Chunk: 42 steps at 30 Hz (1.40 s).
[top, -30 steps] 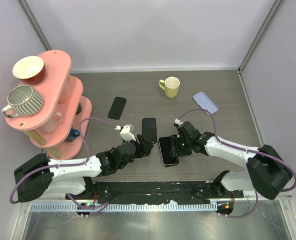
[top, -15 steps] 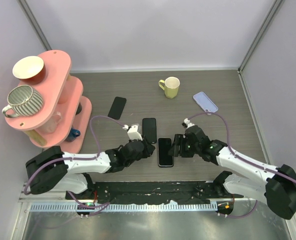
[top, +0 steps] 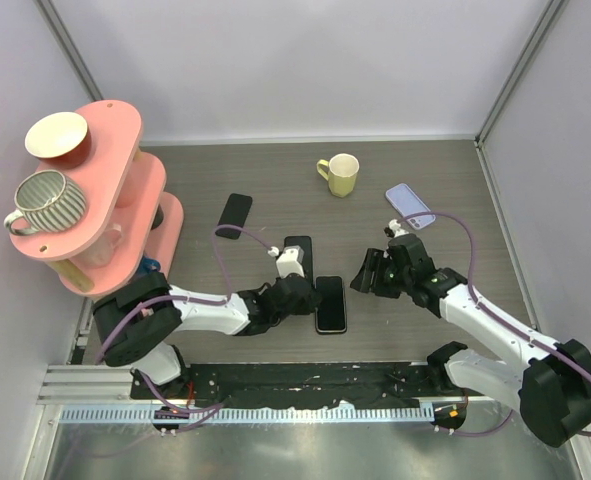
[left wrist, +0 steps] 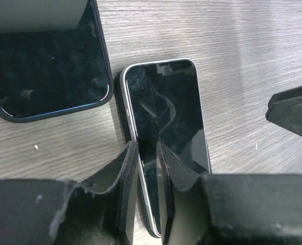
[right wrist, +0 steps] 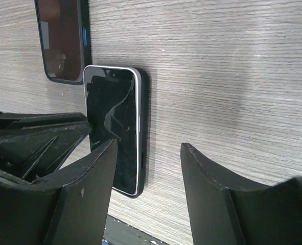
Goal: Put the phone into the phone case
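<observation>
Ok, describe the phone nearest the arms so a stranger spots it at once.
Start at the near edge of the wooden table, where the arms are bolted. Between the two arms, at the tips of the left pincer, lies the phone. Its bright silver rim sets it apart from the black-rimmed slab just behind it.

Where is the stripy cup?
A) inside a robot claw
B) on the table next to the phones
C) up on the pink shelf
C: the stripy cup sits on a tier of the pink shelf at the left, away from the phones and both claws.
</observation>
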Available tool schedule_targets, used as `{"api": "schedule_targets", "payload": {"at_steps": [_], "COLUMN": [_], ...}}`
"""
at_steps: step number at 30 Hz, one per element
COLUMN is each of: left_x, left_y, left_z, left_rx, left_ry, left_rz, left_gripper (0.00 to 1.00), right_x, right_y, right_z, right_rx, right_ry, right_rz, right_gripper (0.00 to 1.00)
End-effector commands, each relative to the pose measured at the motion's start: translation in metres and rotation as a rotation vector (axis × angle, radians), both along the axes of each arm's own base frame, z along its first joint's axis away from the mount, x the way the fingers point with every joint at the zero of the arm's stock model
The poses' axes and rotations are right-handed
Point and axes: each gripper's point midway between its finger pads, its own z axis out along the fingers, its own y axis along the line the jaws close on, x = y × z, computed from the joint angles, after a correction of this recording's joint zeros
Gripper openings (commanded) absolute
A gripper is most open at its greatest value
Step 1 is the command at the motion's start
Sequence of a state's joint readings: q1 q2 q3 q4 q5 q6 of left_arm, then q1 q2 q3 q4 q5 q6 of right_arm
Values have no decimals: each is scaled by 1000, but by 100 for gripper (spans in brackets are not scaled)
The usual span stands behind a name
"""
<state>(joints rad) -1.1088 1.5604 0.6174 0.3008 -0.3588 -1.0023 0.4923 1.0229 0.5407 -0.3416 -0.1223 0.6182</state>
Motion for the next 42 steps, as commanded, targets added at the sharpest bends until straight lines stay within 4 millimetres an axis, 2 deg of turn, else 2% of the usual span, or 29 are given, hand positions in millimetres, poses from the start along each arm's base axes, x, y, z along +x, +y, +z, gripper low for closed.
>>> {"api": "schedule_targets", "payload": {"at_steps": [1, 6, 10, 15, 26, 35, 39, 42], "left_x": [5, 1, -1, 0, -2, -9, -6, -4], "left_y": [-11, -17, -19, -16, -9, -19, -12, -10], "left_z": [1, -8, -8, 0, -8, 3, 11, 13], "left_rx": [-7, -15, -25, -27, -15, -130, -155, -145], "left_ry": [-16, 7, 21, 8, 47, 83, 66, 50], "left_rz": [-11, -30, -38, -31, 2, -27, -9, -9], "left_gripper": [24, 21, 20, 22, 28, 33, 39, 41], "right_x": [0, -2, -3, -6, -6, -7, -6, -6], "right_y": [6, 6, 9, 12, 28, 20, 22, 24], "right_z": [7, 6, 3, -10, -22, -42, -38, -37], "right_rx": [26, 32, 44, 61, 109, 37, 52, 62], "right_ry": [-30, -32, -25, -2, -21, -10, -25, -24], "right_rz": [62, 70, 84, 89, 189, 154, 145, 148], "right_gripper": [58, 58, 58, 59, 65, 66, 66, 65]}}
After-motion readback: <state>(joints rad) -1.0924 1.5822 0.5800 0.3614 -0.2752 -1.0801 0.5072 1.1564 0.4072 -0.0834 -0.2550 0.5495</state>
